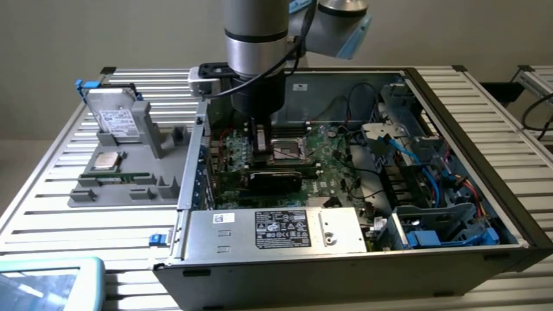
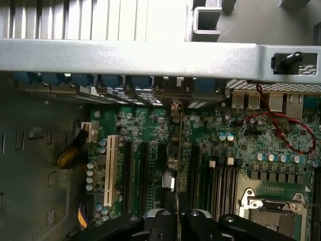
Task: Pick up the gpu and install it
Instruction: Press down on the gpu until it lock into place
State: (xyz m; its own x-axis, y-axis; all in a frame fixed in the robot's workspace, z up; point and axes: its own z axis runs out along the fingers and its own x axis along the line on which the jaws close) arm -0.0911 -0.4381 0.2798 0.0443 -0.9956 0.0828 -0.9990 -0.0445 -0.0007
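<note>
Left of the open black computer case [image 1: 484, 259], as the exterior view has it, you have a grey moulded parts holder [image 1: 121, 188] on the slatted metal desk [image 1: 43, 214]. A silver boxy hard drive with a white label [image 1: 116, 120] stands upright at its far end, with a narrow green memory stick [image 1: 121, 176] lying nearer you.

Moving across into the case, your arm reaches straight down over the green motherboard [image 1: 333, 165]. The black pincer [image 2: 176, 213] is nearly closed, its two fingers pinching the top edge of the gpu [image 2: 179, 150], a thin flat card you see edge-on in the wrist view.

What matters for you: the card hangs directly below the pincer, in its grip, with its long axis running along the black expansion slots [image 2: 134, 170] toward the silver rear wall of the case [image 2: 125, 57]. It sits between those slots and the memory sockets [image 2: 225, 175], apparently over or in one slot; whether its lower edge is fully seated you cannot tell.

Further toward the exterior view's right lie the silver processor socket [image 1: 287, 150] and the blue drive bay [image 1: 449, 230].
</note>
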